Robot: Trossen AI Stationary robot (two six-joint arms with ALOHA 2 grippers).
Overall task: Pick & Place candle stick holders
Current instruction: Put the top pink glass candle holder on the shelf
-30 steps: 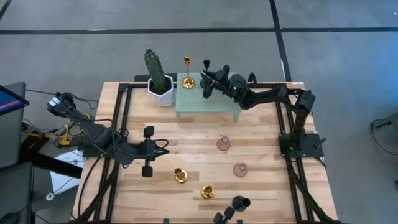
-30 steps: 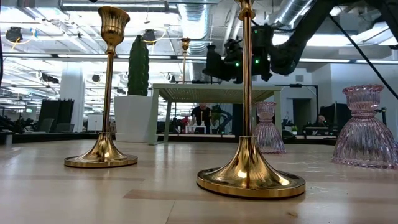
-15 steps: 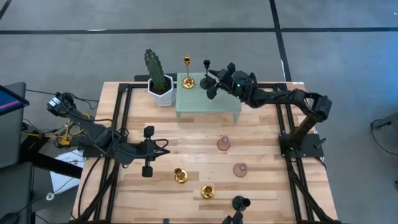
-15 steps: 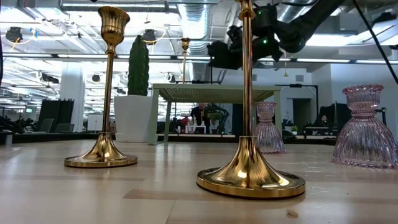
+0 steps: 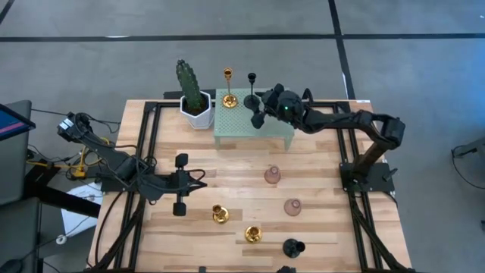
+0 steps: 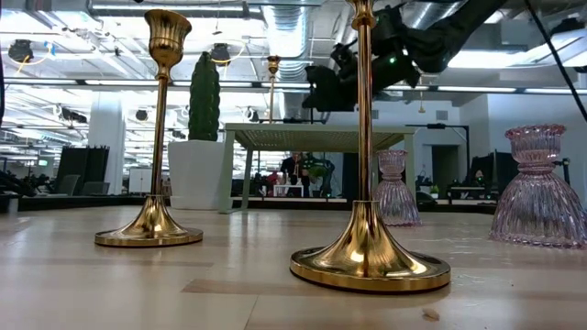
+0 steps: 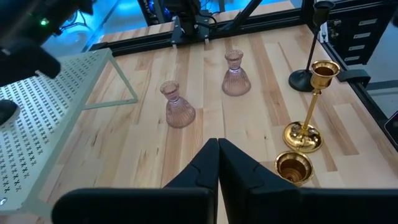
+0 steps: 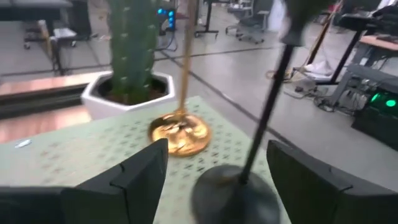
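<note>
Right now, your right gripper (image 8: 214,171) hovers over the green perforated stand (image 5: 242,121) at the far side of the table (image 5: 318,227), its fingers (image 8: 140,171) spread wide. Between those fingers stands a black candle stick holder (image 8: 239,180), upright, its thin stem rising from the round base; neither finger appears to touch it. Just beyond the fingers sits a gold holder (image 8: 180,134), and farther off a cactus in a white pot (image 8: 130,68).

Judging by their shape, these holders are rigid, top-heavy and easy to tip. The gold ones look slick. Take hold low on the stem, just above the base, and squeeze gently.

Your left gripper (image 7: 217,165) is held high over the table with its fingers pressed together, holding nothing. Ahead of them stand two pink glass holders (image 7: 177,106), likely fragile, and two more gold holders (image 7: 308,106), with another black holder (image 7: 311,43) beyond.
</note>
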